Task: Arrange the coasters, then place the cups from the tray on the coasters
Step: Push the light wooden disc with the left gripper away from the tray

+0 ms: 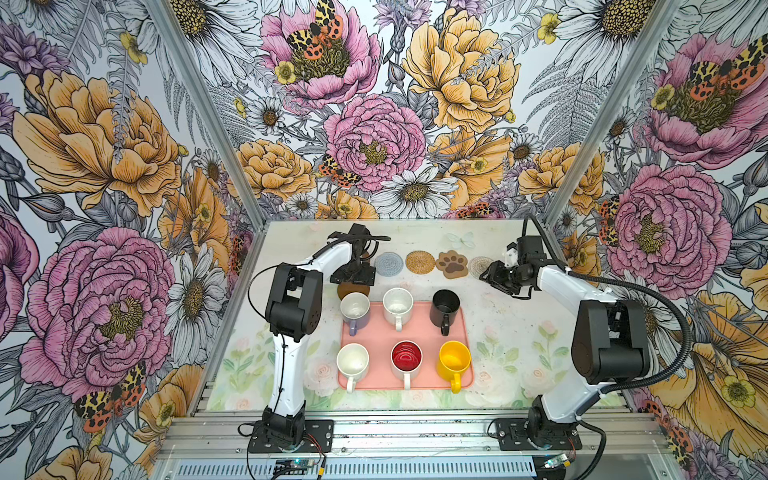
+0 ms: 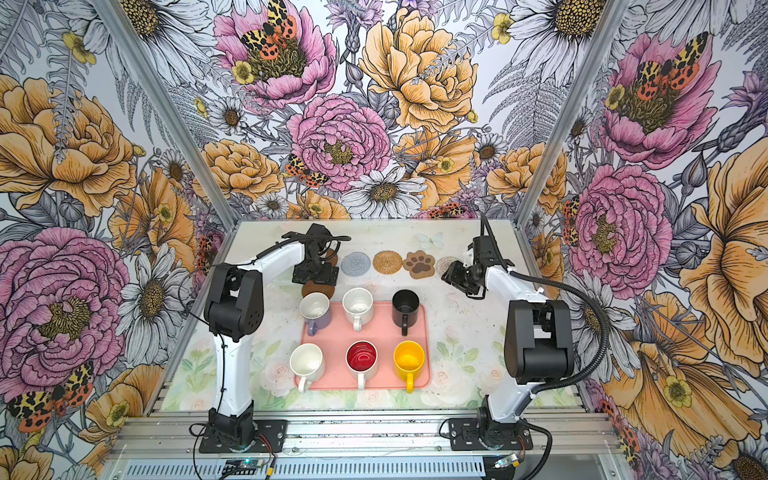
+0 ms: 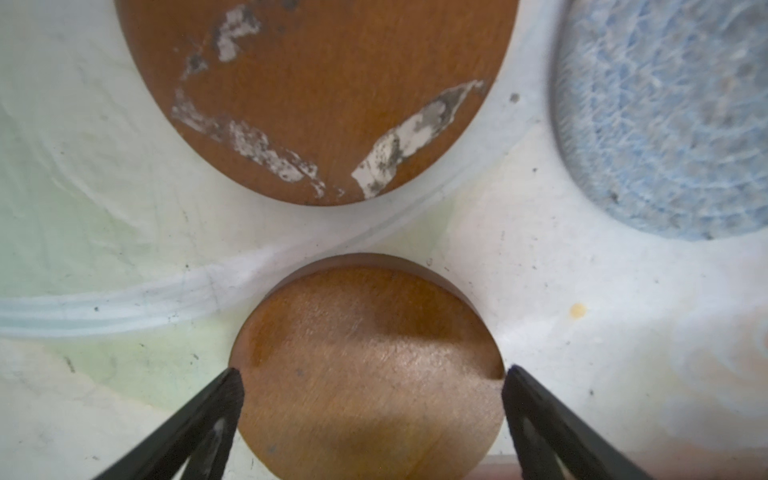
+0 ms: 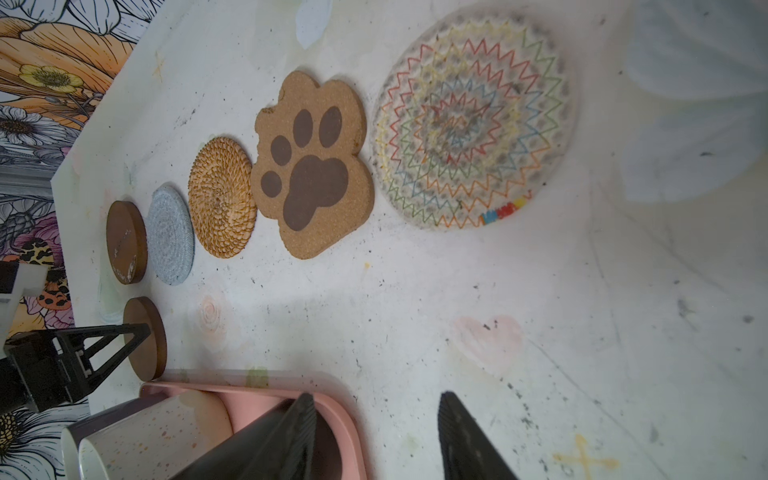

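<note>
**Item:** brown disc coaster [image 1: 353, 291]. It lies flat on the table, just beyond the tray's [image 1: 419, 330] far corner on the left arm's side. We cannot tell whether it touches the tray rim.

**Handling:** We judge it stiff, light, wood-like and smooth-faced. It looks neither fragile nor yielding, and apt to skate on the tabletop. Its low edge offers the only hold, so we would take it across its full width, tips kept low.

**Holder:** left gripper [image 3: 372, 370]. The jaws are spread to their widest, with one tip at either side of the disc's broadest part. We read this as straddling, not clamping.

**Companions:** these lie in a row beyond the tray's far edge, listed from the left arm's side.
- scuffed brown disc [image 3: 316, 83]
- grey-blue woven round [image 1: 388, 264]
- tan rattan round [image 1: 420, 262]
- paw-shaped coaster [image 1: 451, 263]
- pale woven round [image 4: 473, 124], with coloured zigzag stitching

**On the tray:** six upright mugs.
- Far row: lavender mug [image 1: 354, 309], speckled white mug [image 1: 397, 305], black mug [image 1: 445, 309].
- Near row: plain white mug [image 1: 352, 360], red-lined mug [image 1: 406, 359], yellow mug [image 1: 454, 361].

**Second tool:** right gripper [image 4: 376, 399]. It hangs beyond the tray's far corner on the right arm's side, with its jaws partly apart and nothing between them.

**Surface:** table [image 1: 519, 332]. It is flat and pale, with faint painted flowers and dark specks.

**Room:** The item sits in a tight spot, with the tray rim and lavender mug on one side and the scuffed disc on the other. Floral wallpaper [image 1: 374, 124] encloses the table.
</note>
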### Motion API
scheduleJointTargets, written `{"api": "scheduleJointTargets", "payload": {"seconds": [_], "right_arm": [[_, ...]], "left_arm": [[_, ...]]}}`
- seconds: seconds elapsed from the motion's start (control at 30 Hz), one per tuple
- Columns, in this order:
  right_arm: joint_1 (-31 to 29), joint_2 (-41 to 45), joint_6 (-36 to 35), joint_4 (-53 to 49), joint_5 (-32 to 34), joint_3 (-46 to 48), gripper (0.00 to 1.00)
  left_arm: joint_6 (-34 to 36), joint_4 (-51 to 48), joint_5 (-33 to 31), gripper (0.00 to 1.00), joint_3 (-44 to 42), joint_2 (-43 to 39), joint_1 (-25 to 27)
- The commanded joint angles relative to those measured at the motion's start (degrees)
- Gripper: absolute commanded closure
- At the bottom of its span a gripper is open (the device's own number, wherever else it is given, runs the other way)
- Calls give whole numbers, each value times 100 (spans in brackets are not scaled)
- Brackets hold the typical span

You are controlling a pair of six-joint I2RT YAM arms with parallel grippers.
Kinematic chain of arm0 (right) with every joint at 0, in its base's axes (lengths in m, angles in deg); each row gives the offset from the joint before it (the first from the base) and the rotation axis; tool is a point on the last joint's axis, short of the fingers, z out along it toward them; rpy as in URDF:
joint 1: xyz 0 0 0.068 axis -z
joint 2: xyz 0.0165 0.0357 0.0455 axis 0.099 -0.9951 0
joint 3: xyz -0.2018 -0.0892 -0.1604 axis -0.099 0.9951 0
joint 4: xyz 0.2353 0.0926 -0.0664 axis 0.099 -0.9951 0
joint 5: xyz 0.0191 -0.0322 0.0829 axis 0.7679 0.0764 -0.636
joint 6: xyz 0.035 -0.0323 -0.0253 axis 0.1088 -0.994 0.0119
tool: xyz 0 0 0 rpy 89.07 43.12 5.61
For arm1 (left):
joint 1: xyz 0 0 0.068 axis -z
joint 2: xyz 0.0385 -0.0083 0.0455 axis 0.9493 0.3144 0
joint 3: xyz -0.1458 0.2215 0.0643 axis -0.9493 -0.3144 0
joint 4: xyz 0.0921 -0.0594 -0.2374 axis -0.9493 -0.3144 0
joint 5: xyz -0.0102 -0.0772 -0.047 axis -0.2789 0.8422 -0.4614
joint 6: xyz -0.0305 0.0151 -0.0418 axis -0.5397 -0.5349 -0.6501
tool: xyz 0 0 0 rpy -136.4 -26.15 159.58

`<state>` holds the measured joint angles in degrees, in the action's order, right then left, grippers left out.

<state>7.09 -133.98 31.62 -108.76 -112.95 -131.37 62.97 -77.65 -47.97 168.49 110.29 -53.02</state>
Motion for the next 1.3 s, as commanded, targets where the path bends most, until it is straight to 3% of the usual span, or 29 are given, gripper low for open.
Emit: {"api": "scheduleJointTargets", "payload": {"seconds": [0.0, 0.33, 1.27], "right_arm": [[-9, -37, -64, 118, -42, 69, 49], [0, -45, -73, 123, -43, 121, 49], [1, -2, 40, 162, -93, 156, 50]], "left_arm": [[128, -72, 140, 1, 24, 186, 90], [173, -270, -324, 1, 23, 350, 87], [163, 90, -452, 1, 215, 675, -711]]}}
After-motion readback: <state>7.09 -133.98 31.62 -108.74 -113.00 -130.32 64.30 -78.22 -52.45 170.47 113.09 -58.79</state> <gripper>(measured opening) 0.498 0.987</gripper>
